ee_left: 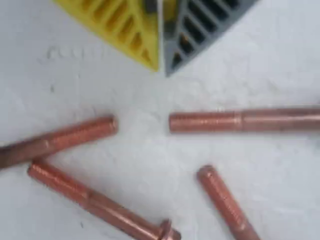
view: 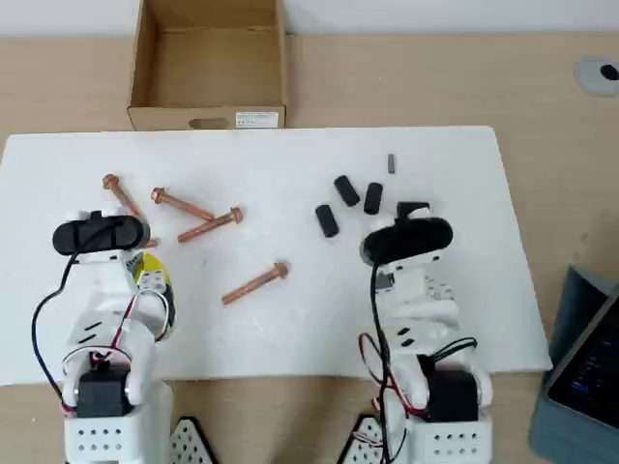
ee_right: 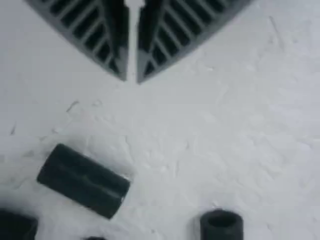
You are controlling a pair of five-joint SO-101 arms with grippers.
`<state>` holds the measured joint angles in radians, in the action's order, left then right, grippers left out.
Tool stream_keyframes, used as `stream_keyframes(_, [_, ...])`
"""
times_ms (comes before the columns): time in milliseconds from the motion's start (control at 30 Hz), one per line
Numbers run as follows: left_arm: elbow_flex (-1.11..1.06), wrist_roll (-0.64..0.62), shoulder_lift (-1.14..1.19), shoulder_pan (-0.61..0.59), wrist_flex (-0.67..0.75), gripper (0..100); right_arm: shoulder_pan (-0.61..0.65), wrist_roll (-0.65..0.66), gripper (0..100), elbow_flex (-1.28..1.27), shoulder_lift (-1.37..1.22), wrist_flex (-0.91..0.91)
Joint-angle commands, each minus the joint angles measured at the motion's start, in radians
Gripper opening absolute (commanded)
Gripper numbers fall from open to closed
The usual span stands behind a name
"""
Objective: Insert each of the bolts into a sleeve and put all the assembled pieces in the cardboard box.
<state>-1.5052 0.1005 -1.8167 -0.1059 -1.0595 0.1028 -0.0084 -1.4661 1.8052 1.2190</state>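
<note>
Several copper bolts lie on the left half of the white foam board [view: 290, 329]; one bolt [view: 255, 283] lies apart, nearer the middle. My left gripper [ee_left: 161, 70], with one yellow finger and one grey, hangs shut and empty just above the board, close to the threaded ends of two bolts [ee_left: 244, 121] [ee_left: 57, 141]. Black sleeves [view: 346, 189] [view: 327, 220] lie right of centre. My right gripper [ee_right: 131, 77] is shut and empty over bare board, a short way from one sleeve lying on its side [ee_right: 82, 180] and another sleeve [ee_right: 221, 226]. The cardboard box [view: 208, 68] stands open beyond the board.
A small grey piece [view: 391, 163] lies on the board behind the sleeves. A dark device [view: 590, 377] sits at the table's right edge. Both arm bases [view: 102, 416] [view: 435, 406] stand at the front edge of the board.
</note>
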Motion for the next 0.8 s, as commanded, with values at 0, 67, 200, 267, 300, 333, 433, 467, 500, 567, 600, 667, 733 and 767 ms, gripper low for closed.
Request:
stream_keyframes(0, [0.112,-0.002,-0.001,0.000,-0.075,1,-0.013,0.011,1.1,0.085,0.051,0.005])
stream_keyframes(67, [0.143,0.002,0.015,0.000,-0.106,1,-0.013,0.011,1.1,0.122,-0.010,0.000])
stream_keyframes(200, [0.229,0.002,0.127,-0.003,-0.137,1,-0.013,0.009,1.1,0.242,-0.177,0.000])
stream_keyframes(267, [0.296,0.002,0.216,-0.005,-0.137,1,-0.013,0.009,1.1,0.315,-0.277,0.000])
stream_keyframes(300, [0.334,0.003,0.268,-0.005,-0.137,1,-0.013,0.009,1.1,0.354,-0.328,0.000])
stream_keyframes(333, [0.374,0.003,0.320,-0.005,-0.137,1,-0.013,0.009,1.1,0.390,-0.381,0.000])
stream_keyframes(433, [0.499,0.003,0.493,-0.006,-0.137,1,-0.013,0.009,1.1,0.498,-0.544,0.005])
stream_keyframes(467, [0.539,0.003,0.550,-0.006,-0.137,1,-0.013,0.009,1.1,0.533,-0.601,0.006])
stream_keyframes(500, [0.577,0.003,0.607,-0.006,-0.137,1,-0.013,0.009,1.2,0.568,-0.656,0.006])
stream_keyframes(567, [0.646,0.003,0.713,-0.008,-0.138,1,-0.013,0.009,1.2,0.641,-0.768,0.008])
stream_keyframes(600, [0.677,0.003,0.762,-0.008,-0.138,1,-0.013,0.009,1.2,0.677,-0.826,0.008])
stream_keyframes(667, [0.730,0.005,0.854,-0.011,-0.138,1,-0.013,0.009,1.2,0.751,-0.935,0.008])
stream_keyframes(733, [0.778,0.005,0.935,-0.041,-0.138,1,-0.008,0.011,1.2,0.825,-1.043,0.017])
stream_keyframes(767, [0.801,0.006,0.974,-0.057,-0.138,1,-0.007,0.012,1.2,0.863,-1.096,0.032])
